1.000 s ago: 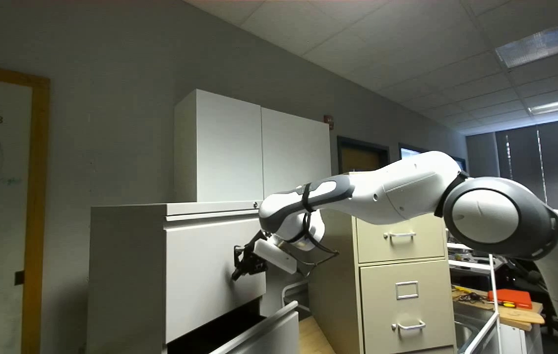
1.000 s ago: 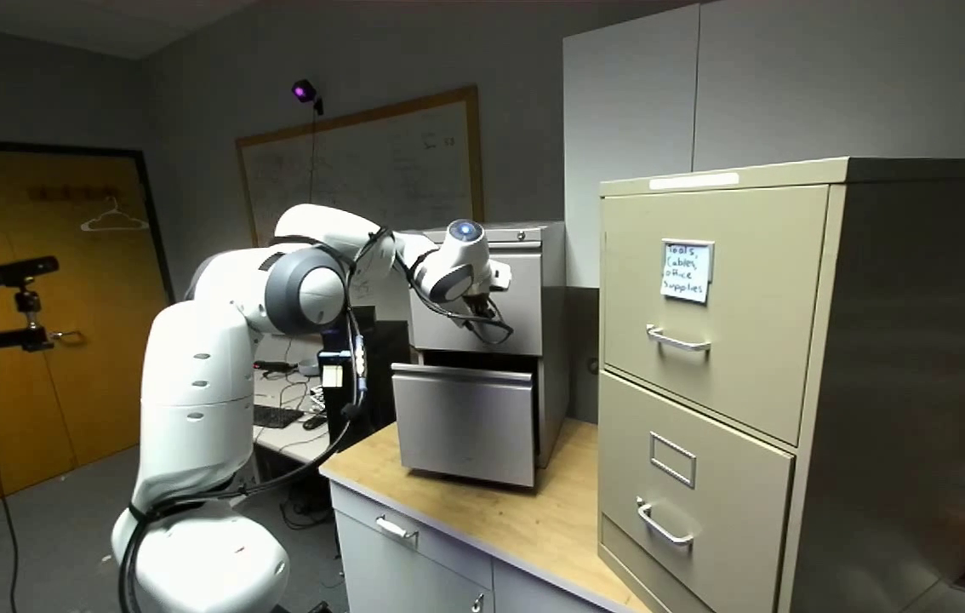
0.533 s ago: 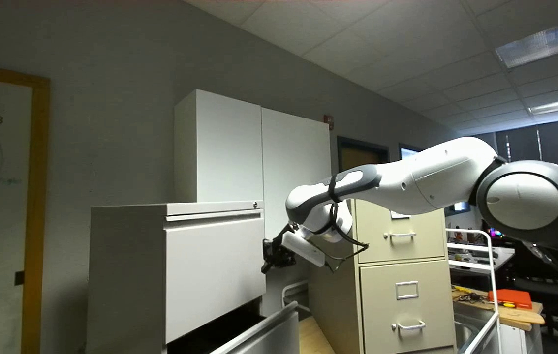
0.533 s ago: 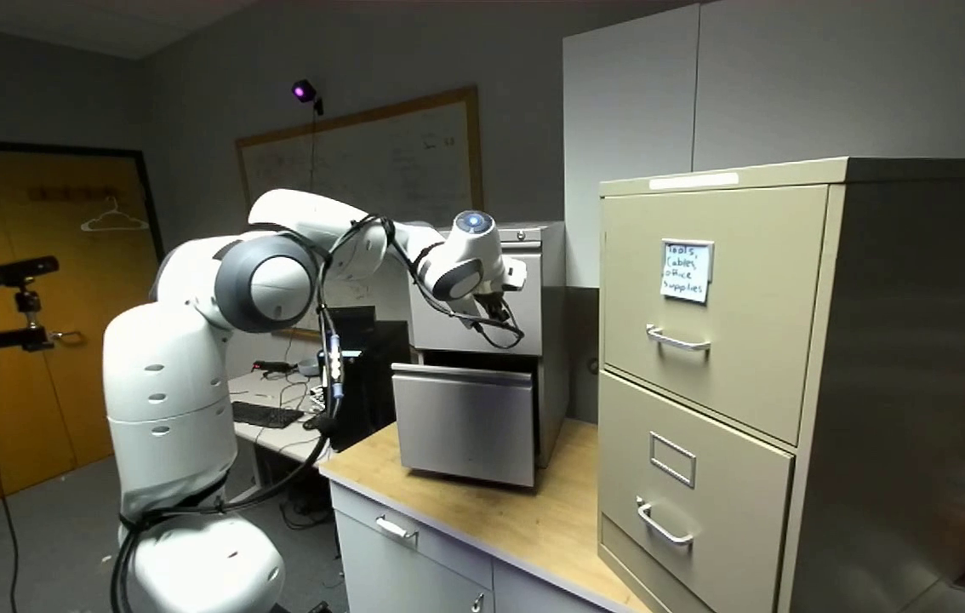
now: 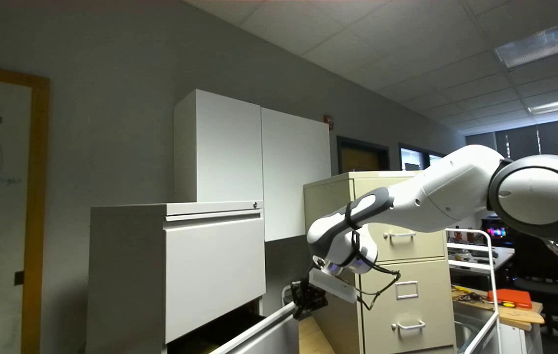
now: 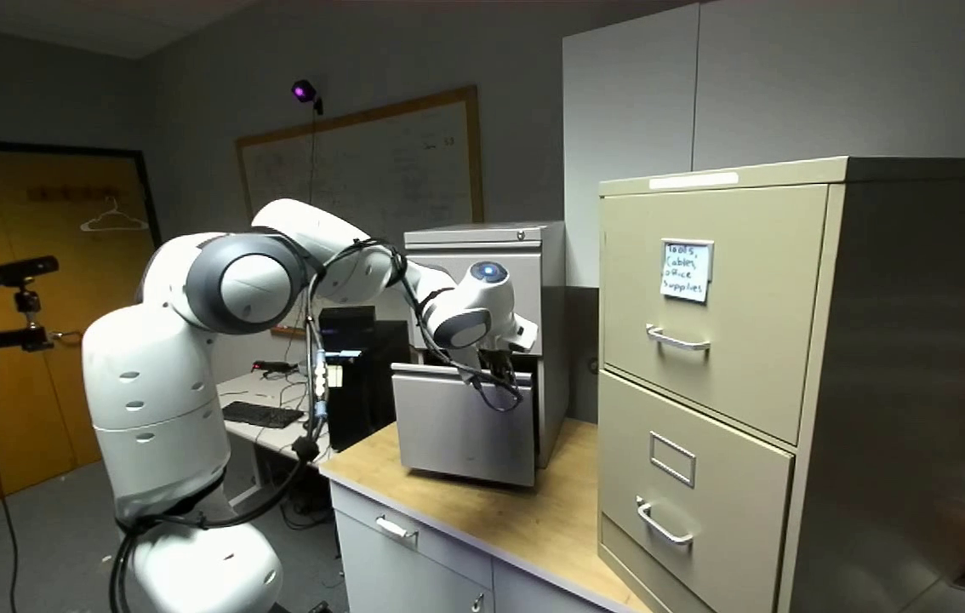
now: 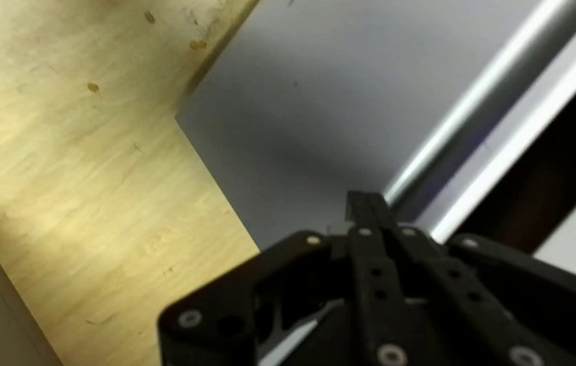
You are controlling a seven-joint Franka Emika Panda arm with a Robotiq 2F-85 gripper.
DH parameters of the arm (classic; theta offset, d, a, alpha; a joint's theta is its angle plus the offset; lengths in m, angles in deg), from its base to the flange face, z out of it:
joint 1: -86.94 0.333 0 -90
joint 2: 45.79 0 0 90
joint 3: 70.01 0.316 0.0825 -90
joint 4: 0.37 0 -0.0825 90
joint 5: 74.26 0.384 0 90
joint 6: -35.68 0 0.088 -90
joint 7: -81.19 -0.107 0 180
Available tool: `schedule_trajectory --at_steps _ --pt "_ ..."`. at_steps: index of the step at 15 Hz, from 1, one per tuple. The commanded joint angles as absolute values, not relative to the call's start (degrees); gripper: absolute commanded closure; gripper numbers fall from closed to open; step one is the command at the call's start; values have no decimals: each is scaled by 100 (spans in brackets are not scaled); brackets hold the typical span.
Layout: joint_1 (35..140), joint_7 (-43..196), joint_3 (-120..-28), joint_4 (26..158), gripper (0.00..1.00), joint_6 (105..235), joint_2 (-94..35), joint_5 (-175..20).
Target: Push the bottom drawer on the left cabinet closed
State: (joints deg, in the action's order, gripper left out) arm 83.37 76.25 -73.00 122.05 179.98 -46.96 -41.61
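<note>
The bottom drawer (image 5: pixel 271 339) of the left cabinet (image 5: pixel 126 275) stands pulled out, with a dark gap behind its front. Its flat front also shows in an exterior view (image 6: pixel 465 430) and in the wrist view (image 7: pixel 328 91). The tall drawer front (image 5: pixel 215 275) above it is shut. My gripper (image 5: pixel 298 312) is low by the drawer's top edge, at the end near the beige cabinet. In the wrist view my gripper (image 7: pixel 366 195) has its fingers together with nothing seen between them. The tips overlap the drawer's front below its top lip; I cannot tell if they touch.
The beige filing cabinet (image 6: pixel 712 298) with handles stands close beside the arm. The wooden counter (image 6: pixel 551 502) lies under both cabinets. A white two-door cupboard (image 5: pixel 230 152) is on the wall behind. Cables (image 6: pixel 495 400) hang in a loop from the wrist.
My gripper has moved away from the upper drawer front, toward the beige cabinet, and then down to the level of the bottom drawer's top edge. The drawer has not moved.
</note>
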Motion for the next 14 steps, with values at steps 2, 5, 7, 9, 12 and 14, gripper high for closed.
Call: schedule_trajectory --at_steps 2,5,7,9,12,14 --pt "8426 7618 -7262 12561 99 17767 -4609 -3992" --pt "8501 7752 -7170 12404 99 17780 -4322 -3804" --pt "8563 7869 -7073 12131 99 17836 -4063 -3569" --pt "8608 7972 -6968 11773 99 17871 -3800 -3258" --pt "8636 8148 -6789 11131 98 17945 -3379 -2743" --pt "8647 8236 -6727 10778 99 17986 -3122 -2523"
